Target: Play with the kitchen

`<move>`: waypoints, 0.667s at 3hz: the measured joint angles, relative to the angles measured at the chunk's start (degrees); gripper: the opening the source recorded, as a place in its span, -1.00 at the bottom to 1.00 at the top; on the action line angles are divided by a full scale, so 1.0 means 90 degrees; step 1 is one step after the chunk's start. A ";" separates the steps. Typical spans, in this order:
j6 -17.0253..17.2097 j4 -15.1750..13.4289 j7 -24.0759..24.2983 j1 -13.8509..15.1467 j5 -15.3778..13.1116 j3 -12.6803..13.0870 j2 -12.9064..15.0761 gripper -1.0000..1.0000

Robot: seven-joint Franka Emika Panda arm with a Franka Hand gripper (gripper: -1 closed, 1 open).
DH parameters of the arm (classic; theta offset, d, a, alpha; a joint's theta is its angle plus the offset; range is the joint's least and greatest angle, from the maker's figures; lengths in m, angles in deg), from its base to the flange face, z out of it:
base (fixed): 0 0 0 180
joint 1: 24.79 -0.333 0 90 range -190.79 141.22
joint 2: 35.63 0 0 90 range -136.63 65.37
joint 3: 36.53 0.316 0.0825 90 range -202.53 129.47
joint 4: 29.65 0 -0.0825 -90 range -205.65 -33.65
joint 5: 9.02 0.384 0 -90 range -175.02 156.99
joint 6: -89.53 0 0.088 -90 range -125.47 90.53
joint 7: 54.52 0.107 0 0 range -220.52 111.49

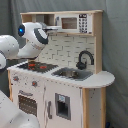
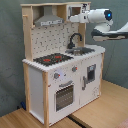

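The kitchen [image 1: 65, 95] [image 2: 37, 82] is a tall white and light-wood toy unit. It has a black-red stovetop [image 1: 34, 65] [image 2: 52, 59], a black faucet [image 1: 85, 57] [image 2: 75, 39] over a sink [image 1: 72, 74] [image 2: 82, 50], an oven door [image 1: 27, 104] [image 2: 64, 95], a grey hood [image 2: 48, 20] and a small microwave [image 1: 75, 22] [image 2: 77, 10] on the top shelf. My gripper [image 1: 54, 27] [image 2: 75, 18] is raised to the top shelf, right beside the microwave, above the counter. Its tip blends into the shelf.
A grey curtain hangs behind the kitchen. The unit stands on a light wooden surface [image 2: 110, 105]. My white arm links [image 1: 12, 115] fill the first exterior view's lower left, close to the oven side.
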 joint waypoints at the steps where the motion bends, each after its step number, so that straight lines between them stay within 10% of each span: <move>1: 0.0002 0.0308 0.0000 0.0503 0.0001 0.0274 0.0136 1.00; 2: 0.0025 0.0683 0.0187 0.0910 0.0013 0.0651 0.0372 1.00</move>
